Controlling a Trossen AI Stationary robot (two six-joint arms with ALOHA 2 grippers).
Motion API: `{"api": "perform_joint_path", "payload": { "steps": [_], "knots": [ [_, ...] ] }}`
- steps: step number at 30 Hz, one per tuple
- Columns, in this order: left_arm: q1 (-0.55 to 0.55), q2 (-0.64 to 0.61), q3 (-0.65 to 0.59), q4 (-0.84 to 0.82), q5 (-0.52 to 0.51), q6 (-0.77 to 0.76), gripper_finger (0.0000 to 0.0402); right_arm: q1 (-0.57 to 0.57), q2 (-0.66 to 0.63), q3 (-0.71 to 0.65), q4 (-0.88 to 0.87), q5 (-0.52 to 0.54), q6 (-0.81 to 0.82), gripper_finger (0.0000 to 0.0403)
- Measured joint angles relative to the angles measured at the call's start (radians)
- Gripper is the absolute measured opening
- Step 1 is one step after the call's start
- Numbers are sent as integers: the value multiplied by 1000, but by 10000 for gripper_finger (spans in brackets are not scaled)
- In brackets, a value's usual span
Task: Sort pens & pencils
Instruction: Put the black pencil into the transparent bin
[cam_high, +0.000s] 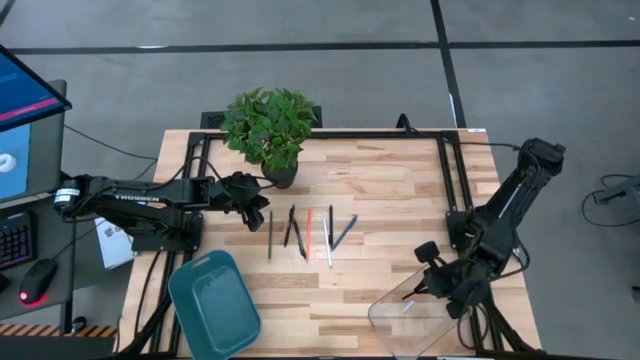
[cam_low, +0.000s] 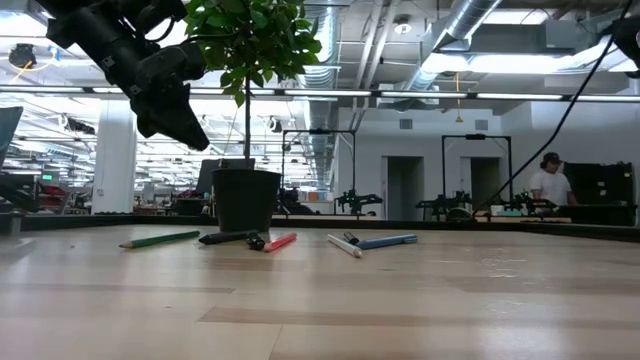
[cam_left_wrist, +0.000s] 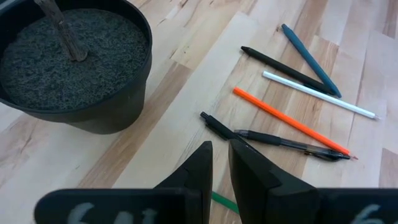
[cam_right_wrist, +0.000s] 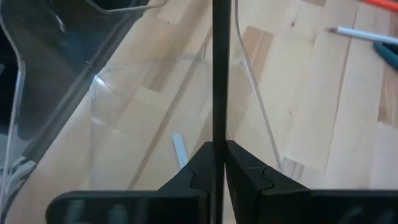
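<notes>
Several pens and pencils lie flat in a row at the table's middle: a green one (cam_high: 269, 236), black ones (cam_high: 293, 228), an orange one (cam_left_wrist: 286, 121), a white one (cam_left_wrist: 317, 93) and a blue one (cam_left_wrist: 308, 56). My left gripper (cam_left_wrist: 221, 163) hovers beside the plant pot, above the row's left end, shut with nothing between its fingers. My right gripper (cam_right_wrist: 219, 152) is shut on a black pen (cam_right_wrist: 219, 68) over the clear container (cam_high: 405, 318) at the near right. A short pale stick (cam_right_wrist: 179, 149) lies on the container's floor. My right gripper pinches the black pen partway along its length between its two fingers. The pen lies across the fingers, reaching out past both sides of the fingertips, over the clear container. Its far end leaves the picture, so I cannot tell whether it touches anything.
A potted plant (cam_high: 270, 130) stands at the table's far side, left of centre. A teal tray (cam_high: 213, 303) sits at the near left. A monitor, keyboard and mouse (cam_high: 35, 280) are off the table's left edge. A person (cam_low: 550, 182) stands far back in the room.
</notes>
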Motion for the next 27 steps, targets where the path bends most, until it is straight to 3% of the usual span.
{"api": "perform_joint_path", "payload": {
  "steps": [27],
  "knots": [
    [0, 0, 0, 0, 0, -1, 43, -21, 35, 0, 13, 27, 97, 56]
  ]
}}
